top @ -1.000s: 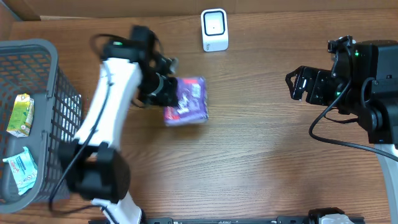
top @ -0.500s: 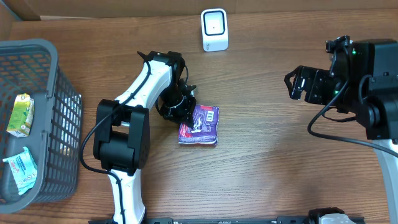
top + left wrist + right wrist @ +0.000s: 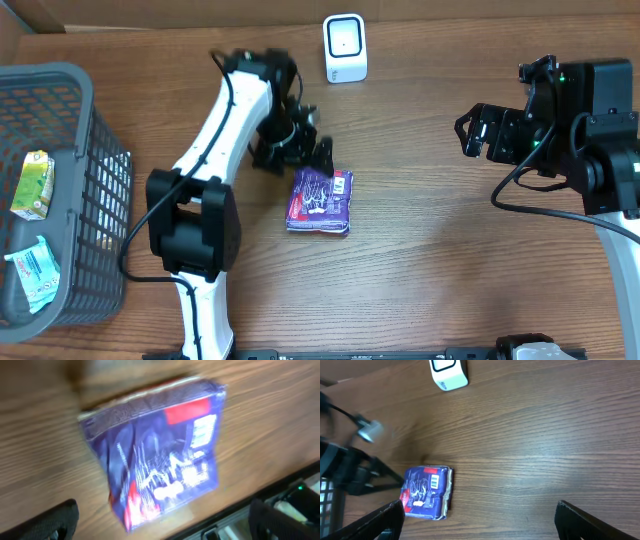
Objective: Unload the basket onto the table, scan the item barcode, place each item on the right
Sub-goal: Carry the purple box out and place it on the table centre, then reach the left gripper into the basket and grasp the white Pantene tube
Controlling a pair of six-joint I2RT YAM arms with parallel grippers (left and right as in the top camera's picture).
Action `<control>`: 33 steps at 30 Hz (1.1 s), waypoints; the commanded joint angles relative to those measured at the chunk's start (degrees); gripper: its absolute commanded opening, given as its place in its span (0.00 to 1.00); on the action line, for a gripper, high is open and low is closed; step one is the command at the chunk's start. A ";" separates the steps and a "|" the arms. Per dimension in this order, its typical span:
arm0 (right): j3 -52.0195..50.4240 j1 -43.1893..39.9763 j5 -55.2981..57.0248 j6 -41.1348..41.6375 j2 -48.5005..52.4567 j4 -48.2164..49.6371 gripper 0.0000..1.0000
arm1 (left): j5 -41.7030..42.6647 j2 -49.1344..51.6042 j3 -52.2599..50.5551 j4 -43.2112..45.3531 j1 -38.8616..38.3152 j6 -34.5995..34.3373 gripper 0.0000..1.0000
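Releasing the packet, the left end effector has sprung apart. The packet lies barcode-up, still unscanned, and the right end effector waits apart.

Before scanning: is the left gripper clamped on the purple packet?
No, the left gripper stands wide open and the purple packet lies on the table.

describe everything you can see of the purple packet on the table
The purple packet is a soft-looking glossy plastic pouch with a crimped end seam, white lettering, red patches and a white barcode-like label on its upward face. It lies flat on the wooden table, some way from the white scanner. Nothing grips it: the left gripper stands open just beside its upper edge, apparently clear of it.
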 commanded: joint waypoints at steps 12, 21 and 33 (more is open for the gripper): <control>1.20 0.22 0.13 0.00 -0.02 -0.13 0.97 | -18.16 -20.24 31.78 -7.72 16.28 -13.09 1.00; 1.20 0.22 -0.26 0.00 -0.02 -1.64 0.97 | -21.88 -32.20 20.61 -7.61 48.06 -19.28 1.00; 1.20 0.22 -0.26 0.00 0.13 -1.40 0.97 | -17.07 -27.08 -2.95 4.02 64.35 -18.12 0.99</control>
